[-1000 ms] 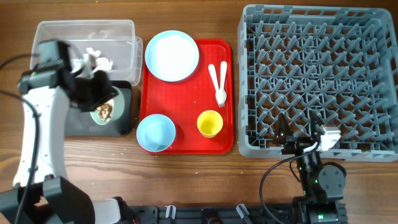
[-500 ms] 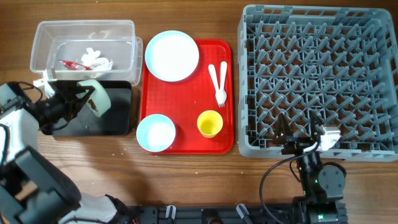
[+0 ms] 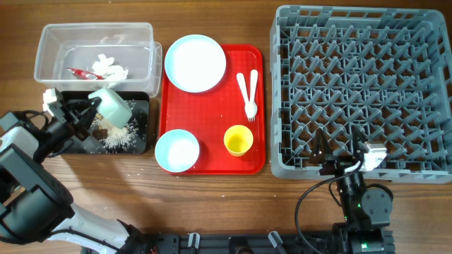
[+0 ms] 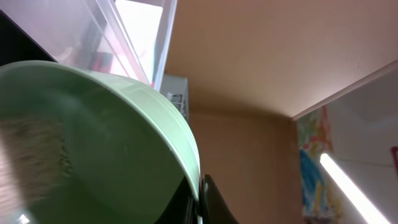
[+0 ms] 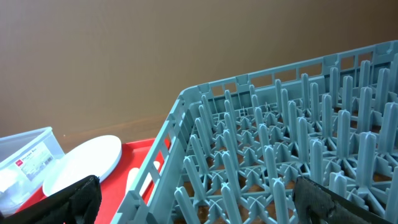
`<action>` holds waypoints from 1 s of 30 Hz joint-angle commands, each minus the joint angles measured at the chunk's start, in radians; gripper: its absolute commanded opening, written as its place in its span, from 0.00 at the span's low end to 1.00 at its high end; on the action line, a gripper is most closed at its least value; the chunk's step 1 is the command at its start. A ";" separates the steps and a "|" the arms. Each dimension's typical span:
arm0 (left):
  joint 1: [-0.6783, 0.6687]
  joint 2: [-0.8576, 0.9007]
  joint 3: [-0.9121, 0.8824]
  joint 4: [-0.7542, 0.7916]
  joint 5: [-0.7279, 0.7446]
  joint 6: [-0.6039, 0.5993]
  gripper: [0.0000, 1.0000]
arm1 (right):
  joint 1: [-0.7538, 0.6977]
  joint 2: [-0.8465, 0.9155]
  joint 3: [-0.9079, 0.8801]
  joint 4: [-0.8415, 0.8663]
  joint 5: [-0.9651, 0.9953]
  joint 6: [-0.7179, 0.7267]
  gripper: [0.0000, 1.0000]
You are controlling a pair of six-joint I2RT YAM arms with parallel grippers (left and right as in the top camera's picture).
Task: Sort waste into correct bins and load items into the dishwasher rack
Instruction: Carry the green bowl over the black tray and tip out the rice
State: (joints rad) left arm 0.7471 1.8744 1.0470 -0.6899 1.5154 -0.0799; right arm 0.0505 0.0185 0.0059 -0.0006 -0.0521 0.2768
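My left gripper (image 3: 93, 113) is shut on the rim of a pale green bowl (image 3: 113, 106), which is tipped on its side over the black tray (image 3: 141, 106). In the left wrist view the bowl (image 4: 106, 143) fills the lower left of the frame, its rim pinched between the fingertips (image 4: 208, 199). Brown scraps (image 3: 100, 131) and white rice crumbs (image 3: 121, 135) lie on the black tray. The clear tub (image 3: 49, 42) holds white paper (image 3: 111, 67) and a red-and-white wrapper (image 3: 79, 71). My right gripper (image 3: 340, 158) stands open at the grey rack's (image 3: 364, 85) front edge, empty.
On the red tray (image 3: 212, 106) sit a light blue plate (image 3: 195, 63), a white fork and spoon (image 3: 248, 92), a yellow cup (image 3: 239, 140) and a second bowl (image 3: 176, 150). The right wrist view shows the rack's pegs (image 5: 280, 143) and the plate (image 5: 81, 165).
The left arm has swung down and left, turning the bowl over on its side. The scraps and rice that were in the bowl now lie on the black tray. The right arm is still.
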 commanded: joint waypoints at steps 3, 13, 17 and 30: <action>0.032 0.005 -0.004 -0.014 0.062 0.011 0.04 | -0.002 -0.005 -0.001 0.003 -0.013 0.014 1.00; 0.077 0.005 -0.004 -0.021 0.062 -0.019 0.04 | -0.002 -0.005 -0.001 0.003 -0.013 0.014 1.00; 0.080 0.004 -0.004 -0.027 0.062 -0.058 0.04 | -0.002 -0.005 -0.001 0.003 -0.013 0.015 1.00; 0.070 -0.003 0.001 0.017 0.062 -0.089 0.04 | -0.002 -0.005 -0.001 0.003 -0.013 0.015 1.00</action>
State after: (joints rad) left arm 0.8200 1.8744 1.0462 -0.6781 1.5280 -0.1474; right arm 0.0505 0.0185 0.0059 -0.0002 -0.0521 0.2768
